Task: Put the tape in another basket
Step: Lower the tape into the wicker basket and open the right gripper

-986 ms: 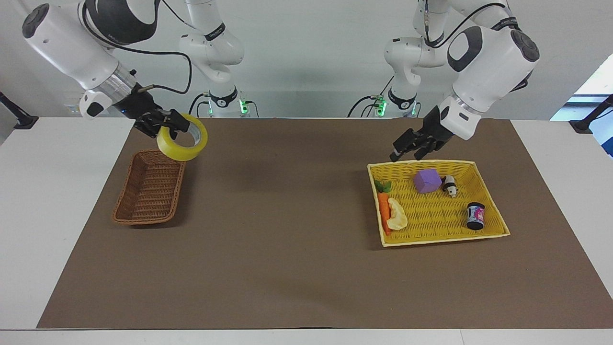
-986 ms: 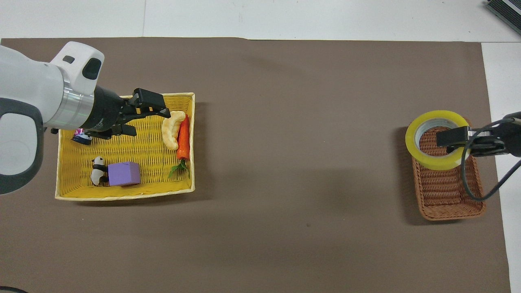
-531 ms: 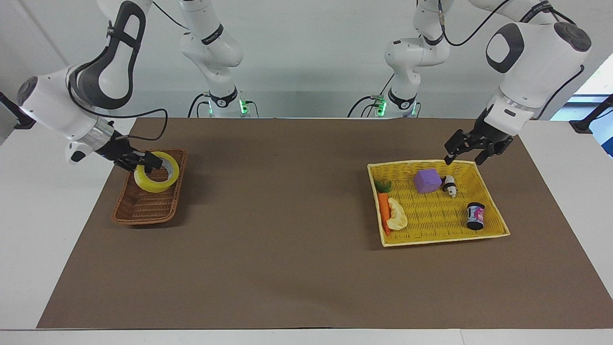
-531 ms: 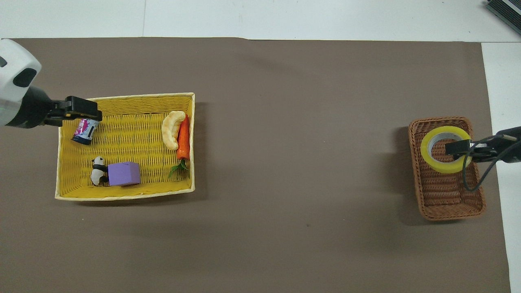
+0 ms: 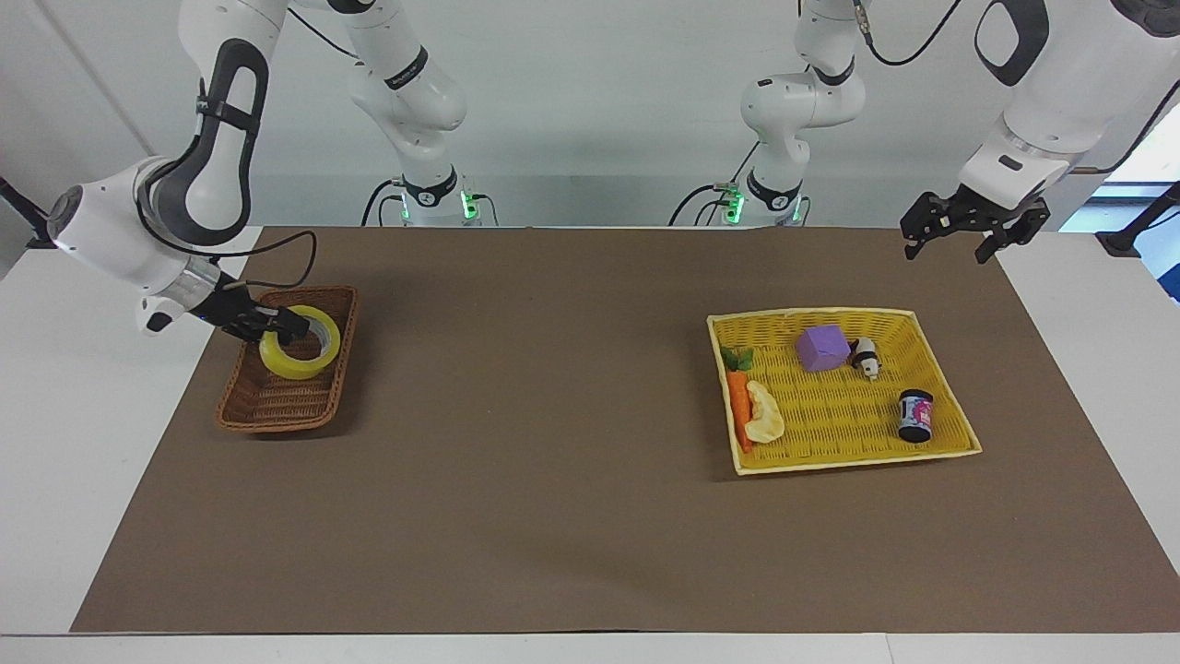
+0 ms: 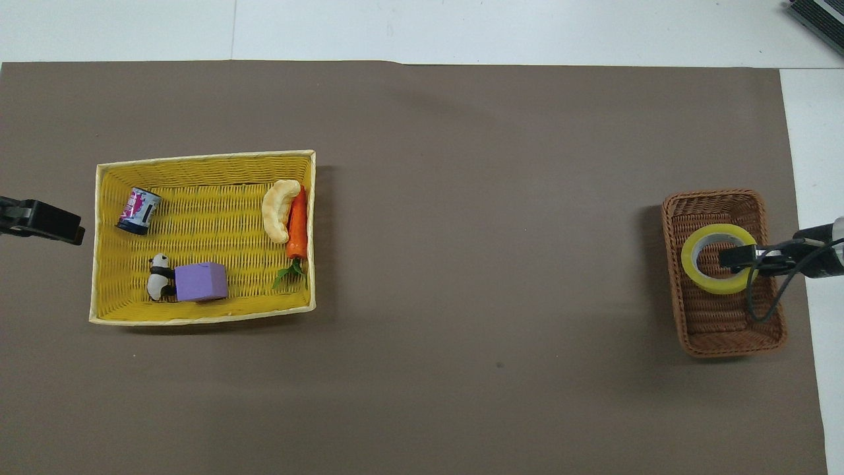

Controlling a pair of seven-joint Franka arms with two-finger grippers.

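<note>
The yellow tape lies low inside the brown wicker basket, in its part farther from the robots, at the right arm's end of the table. My right gripper is shut on the roll's rim, with one finger inside the ring. In the overhead view the tape, the basket and the right gripper show the same. My left gripper is open and empty, raised over the mat's edge at the left arm's end; in the overhead view only its tip shows.
A bright yellow tray basket at the left arm's end holds a purple block, a panda figure, a dark printed can, a carrot and a pale pastry. A brown mat covers the table.
My right gripper has lowered the tape from above the brown basket down into it. My left gripper has lifted away from the yellow tray toward the left arm's end of the table.
</note>
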